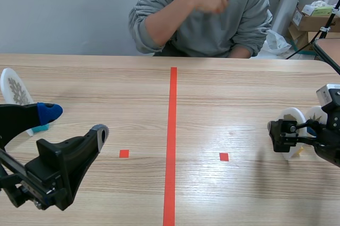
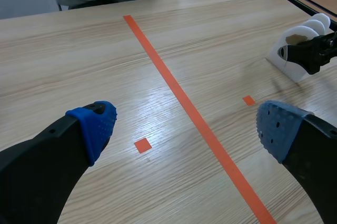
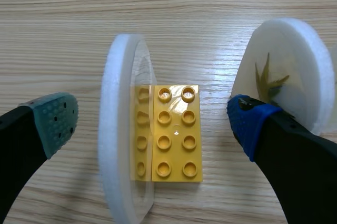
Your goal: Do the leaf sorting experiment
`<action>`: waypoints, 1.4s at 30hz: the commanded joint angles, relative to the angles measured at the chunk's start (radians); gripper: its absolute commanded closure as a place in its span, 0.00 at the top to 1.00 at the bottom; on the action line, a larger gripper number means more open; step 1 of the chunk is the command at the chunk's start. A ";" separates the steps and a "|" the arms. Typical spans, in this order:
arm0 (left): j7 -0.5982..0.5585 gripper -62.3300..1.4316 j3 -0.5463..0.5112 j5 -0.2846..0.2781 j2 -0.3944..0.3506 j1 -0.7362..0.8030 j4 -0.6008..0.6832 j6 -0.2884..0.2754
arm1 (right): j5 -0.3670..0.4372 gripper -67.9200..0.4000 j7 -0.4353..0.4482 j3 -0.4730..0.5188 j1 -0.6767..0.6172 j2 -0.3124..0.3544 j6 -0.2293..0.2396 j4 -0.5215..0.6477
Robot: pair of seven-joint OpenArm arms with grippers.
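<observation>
Worktop (image 1: 223, 93) of pale wood fills the scene, split near to far by an orange-red tape line (image 1: 172, 141). A person (image 1: 202, 13) in a grey hooded top sits at the far side with one hand raised off the surface.

At the near left the left claw (image 1: 77, 121) hangs above the wood, spread wide and holding nothing. Its wrist view shows only bare wood and tape between its blue pads (image 2: 97, 124).

At the right edge the right claw (image 3: 151, 121) is also spread. It straddles a white-rimmed disc (image 3: 121, 129) that stands on edge beside a yellow brick (image 3: 176, 134). Neither pad touches this disc, so nothing is gripped now. The disc is seen nearly edge-on, so it cannot be told whether it carries a leaf.

A second disc (image 3: 289, 55) stands just beyond the blue-padded finger, with a yellow-green leaf (image 3: 267, 81) set in it. Both discs sit well right of the tape line.

Far to the left, beyond the left claw, another disc (image 1: 13, 88) stands with a grey leaf on its face. A teal block (image 1: 40, 128) lies just beside it. Two small tape squares (image 1: 124, 153) mark the wood, one on each side of the line.

The sorting appears well along. All four discs sit toward the worktop's sides, and the right claw has just let go of one. The step in hand looks like letting go of the disc by the brick. Backing the right claw away from the placed disc remains to be done.
</observation>
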 commanded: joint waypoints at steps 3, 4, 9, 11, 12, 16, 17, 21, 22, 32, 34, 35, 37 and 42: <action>-0.017 0.91 -0.001 -0.004 0.005 0.008 0.021 -0.001 | 0.014 0.87 0.027 0.009 0.011 0.011 0.014 0.025; -0.017 0.91 -0.001 -0.004 0.005 0.008 0.021 -0.001 | 0.014 0.87 0.031 0.009 0.011 0.011 0.017 0.027; -0.017 0.91 -0.001 -0.004 0.005 0.008 0.021 -0.001 | 0.014 0.87 0.033 0.009 0.011 0.012 0.079 0.066; -0.017 0.91 -0.001 -0.004 0.005 0.008 0.021 -0.001 | 0.014 0.87 0.028 0.009 0.011 0.012 0.096 0.093; -0.017 0.91 -0.001 -0.004 0.005 0.008 0.021 -0.001 | 0.014 0.87 0.027 0.009 0.011 0.012 0.096 0.106; -0.017 0.91 -0.001 -0.004 0.005 0.008 0.021 -0.001 | 0.014 0.87 -0.003 0.019 0.007 0.018 0.113 0.159; -0.017 0.91 -0.001 -0.004 0.005 0.008 0.021 -0.001 | 0.014 0.87 -0.012 0.029 0.000 0.019 0.127 0.177; -0.017 0.91 -0.001 -0.004 0.005 0.008 0.021 -0.001 | 0.014 0.87 -0.022 0.071 -0.042 0.032 0.174 0.254; -0.017 0.91 -0.001 -0.004 0.005 0.008 0.021 -0.001 | 0.014 0.87 -0.022 0.080 -0.056 0.038 0.193 0.277; -0.017 0.91 -0.001 -0.004 0.005 0.008 0.021 -0.001 | 0.015 0.87 -0.037 0.099 -0.254 0.147 0.368 0.550; -0.017 0.91 -0.001 -0.004 0.005 0.008 0.021 -0.001 | 0.015 0.87 -0.037 0.099 -0.305 0.156 0.368 0.604; -0.017 0.91 -0.001 -0.004 0.005 0.008 0.021 -0.001 | 0.018 0.87 -0.037 0.099 -0.333 0.161 0.368 0.630; -0.017 0.91 -0.001 -0.004 0.005 0.008 0.021 -0.001 | 0.026 0.87 -0.040 0.099 -0.382 0.164 0.368 0.675; -0.017 0.91 -0.001 -0.004 0.005 0.008 0.021 -0.001 | 0.034 0.87 -0.045 0.099 -0.488 0.167 0.368 0.766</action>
